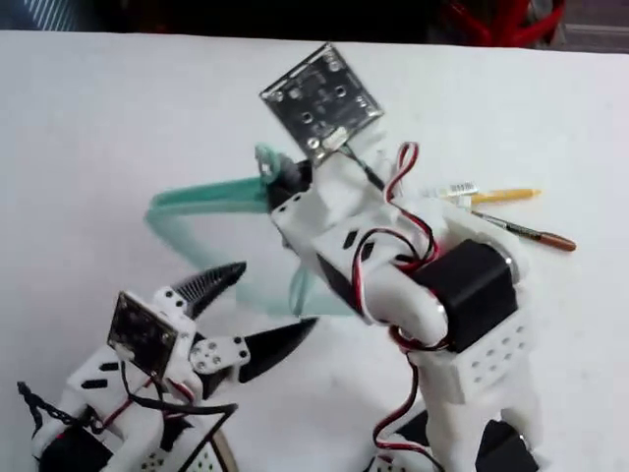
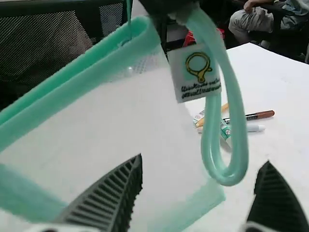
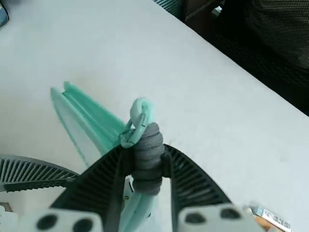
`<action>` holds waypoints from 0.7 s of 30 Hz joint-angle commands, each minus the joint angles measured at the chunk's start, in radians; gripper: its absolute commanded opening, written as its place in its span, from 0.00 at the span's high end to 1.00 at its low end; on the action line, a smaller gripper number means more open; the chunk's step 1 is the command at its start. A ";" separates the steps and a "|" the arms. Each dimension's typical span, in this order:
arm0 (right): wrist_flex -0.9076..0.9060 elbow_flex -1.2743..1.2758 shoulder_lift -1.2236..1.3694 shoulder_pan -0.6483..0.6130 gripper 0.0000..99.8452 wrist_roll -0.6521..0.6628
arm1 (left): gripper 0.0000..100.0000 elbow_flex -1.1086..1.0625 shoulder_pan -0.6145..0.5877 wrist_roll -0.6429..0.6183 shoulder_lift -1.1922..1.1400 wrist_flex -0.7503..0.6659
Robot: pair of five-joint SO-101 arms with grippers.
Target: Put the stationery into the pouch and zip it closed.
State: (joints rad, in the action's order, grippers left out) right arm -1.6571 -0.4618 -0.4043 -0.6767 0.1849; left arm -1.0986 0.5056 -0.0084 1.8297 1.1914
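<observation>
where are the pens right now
In the high view the pens lie on the table's right side, just past the right arm, outside the pouch.

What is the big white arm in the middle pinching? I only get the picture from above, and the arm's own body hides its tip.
Observer: That is the right arm. The right gripper is shut on a grey wrapped tab at one end of the pouch.
Operator: And what does the other arm's camera see of the pouch?
Observer: A teal loop strap with a small label hangs from the pouch, in front of the open left gripper.
</observation>
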 commanded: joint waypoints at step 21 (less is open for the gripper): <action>0.007 -0.006 -0.068 0.168 0.98 0.367 | 0.63 0.195 -0.381 0.473 -0.004 0.150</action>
State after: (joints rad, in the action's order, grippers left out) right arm -1.6709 -0.4618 -0.4488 -0.5201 0.4258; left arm -0.9528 0.1511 0.3567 1.8297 1.3587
